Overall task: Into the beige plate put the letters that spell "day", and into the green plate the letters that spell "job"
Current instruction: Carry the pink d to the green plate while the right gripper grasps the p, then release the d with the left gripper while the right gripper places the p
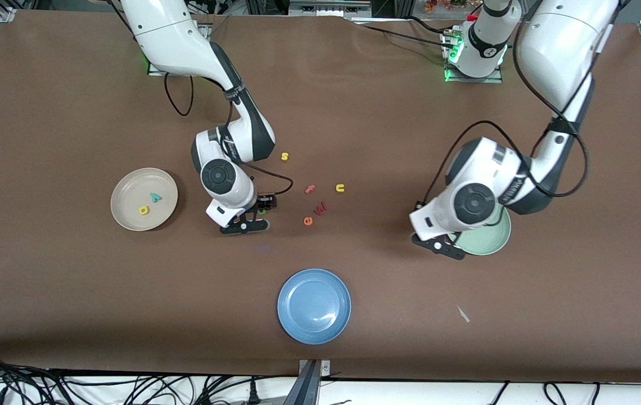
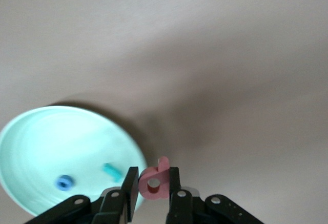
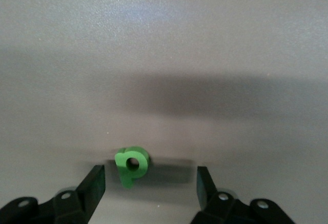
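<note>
Green d (image 3: pixel 131 165) lies on the brown table (image 1: pixel 73 292) near its middle, between the wide-apart fingers of the right gripper (image 3: pixel 150 184), so grasping it is the step in hand; the fingers must next close on it. Left gripper (image 2: pixel 153 187) pinches the salmon b (image 2: pixel 155 182) above the edge of the green plate (image 2: pixel 31 147), where o (image 2: pixel 64 182) and j (image 2: pixel 110 170) lie, and should move over it before release.

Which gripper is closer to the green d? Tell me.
Right. The right gripper is down at the table with its open fingers on either side of the green d. The left gripper holds the salmon b beside the green plate.
</note>
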